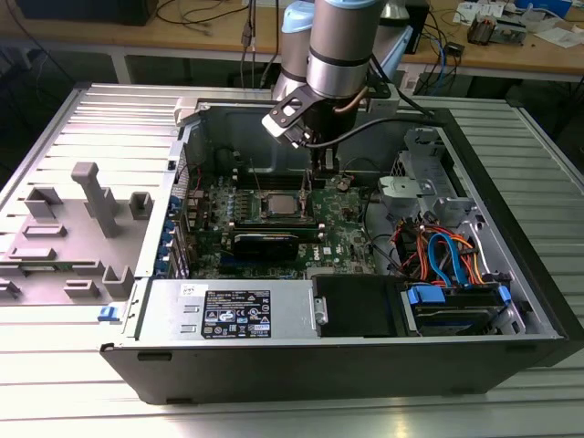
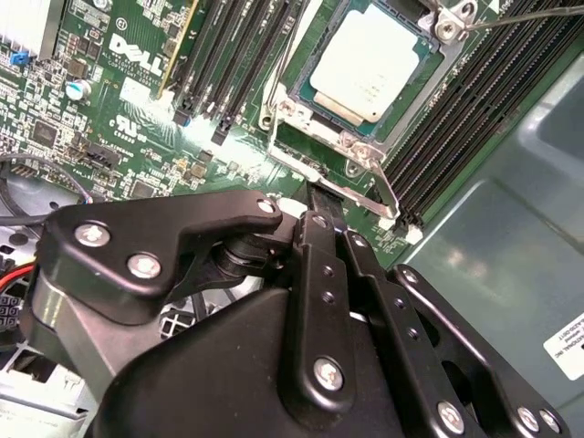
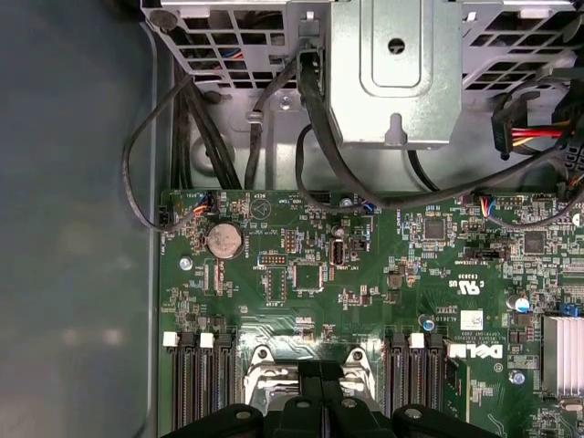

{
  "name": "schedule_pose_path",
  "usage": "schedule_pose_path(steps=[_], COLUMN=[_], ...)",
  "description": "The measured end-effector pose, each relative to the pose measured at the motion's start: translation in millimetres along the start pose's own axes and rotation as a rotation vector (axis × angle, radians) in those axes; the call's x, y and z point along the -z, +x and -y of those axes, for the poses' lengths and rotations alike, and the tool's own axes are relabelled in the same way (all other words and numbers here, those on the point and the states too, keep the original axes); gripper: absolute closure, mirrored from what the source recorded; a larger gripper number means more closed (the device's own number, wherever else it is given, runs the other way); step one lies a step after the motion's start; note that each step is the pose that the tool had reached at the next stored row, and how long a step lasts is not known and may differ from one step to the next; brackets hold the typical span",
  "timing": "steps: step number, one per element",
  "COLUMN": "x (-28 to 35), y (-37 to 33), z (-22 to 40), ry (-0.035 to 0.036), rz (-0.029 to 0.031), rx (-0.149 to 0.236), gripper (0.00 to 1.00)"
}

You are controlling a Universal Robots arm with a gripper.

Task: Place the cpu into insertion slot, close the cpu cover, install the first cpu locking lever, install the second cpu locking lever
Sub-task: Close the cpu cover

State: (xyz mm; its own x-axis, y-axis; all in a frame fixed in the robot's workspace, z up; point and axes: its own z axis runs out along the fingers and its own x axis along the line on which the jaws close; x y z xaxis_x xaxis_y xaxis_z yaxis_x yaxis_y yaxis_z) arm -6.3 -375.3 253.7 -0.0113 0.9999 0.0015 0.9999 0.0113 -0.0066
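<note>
The cpu [image 2: 370, 57], a silver-grey square, lies flat in the insertion slot [image 1: 255, 207] on the green board. In the exterior view the cpu [image 1: 280, 204] sits mid-board. The cpu cover [image 2: 315, 123], a silvery frame, stands open beside the chip. A thin wire lever [image 2: 538, 14] runs past one corner of the socket. My gripper [image 2: 319, 194] hangs just beside the socket's edge, its black fingers together with nothing seen between them. It reaches down into the case in the exterior view [image 1: 317, 178], and its tips [image 3: 321, 381] hover over the socket's bracket.
Long black memory slots [image 2: 465, 119] flank the socket on both sides. A drive cage [image 3: 392, 73] with black cables stands beyond the board. The power supply [image 1: 237, 315] and blue-cabled drive bay [image 1: 452, 297] line the case's front. A grey fixture [image 1: 96, 196] stands on the exterior view's left.
</note>
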Motion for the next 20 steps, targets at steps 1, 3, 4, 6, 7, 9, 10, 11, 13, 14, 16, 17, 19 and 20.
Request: schedule_pose_path(steps=[1,3,4,6,7,9,10,11,13,14,16,17,19,20], x=[-0.1,-0.3,-0.5,-0.6,-0.6,-0.6,-0.6,-0.6,-0.6,-0.7,-1.0,-1.2,-1.3,-1.5], y=[0.0,0.0,0.0,0.1,0.1,0.1,0.1,0.1,0.1,0.1,0.1,0.1,0.2,0.2], z=[0.9,3.2,4.5,5.5,5.5,5.7,5.7,5.7,5.9,6.9,9.8,11.6,13.6,16.5], ry=[0.0000,0.0000,-0.0001,-0.0001,-0.0001,0.0000,-0.0001,0.0000,-0.0001,-0.0003,-0.0010,-0.0009,-0.0009,-0.0009], rz=[-0.0001,-0.0001,-0.0001,-0.0001,-0.0001,0.0000,-0.0001,-0.0001,0.0000,-0.0002,-0.0004,-0.0007,-0.0010,-0.0011], rx=[0.000,0.000,0.000,0.000,0.000,0.000,0.000,0.000,0.000,0.000,0.000,0.000,0.000,0.000], gripper=[0.89,0.89,0.89,0.89,0.89,0.89,0.89,0.89,0.89,0.89,0.89,0.89,0.89,0.89])
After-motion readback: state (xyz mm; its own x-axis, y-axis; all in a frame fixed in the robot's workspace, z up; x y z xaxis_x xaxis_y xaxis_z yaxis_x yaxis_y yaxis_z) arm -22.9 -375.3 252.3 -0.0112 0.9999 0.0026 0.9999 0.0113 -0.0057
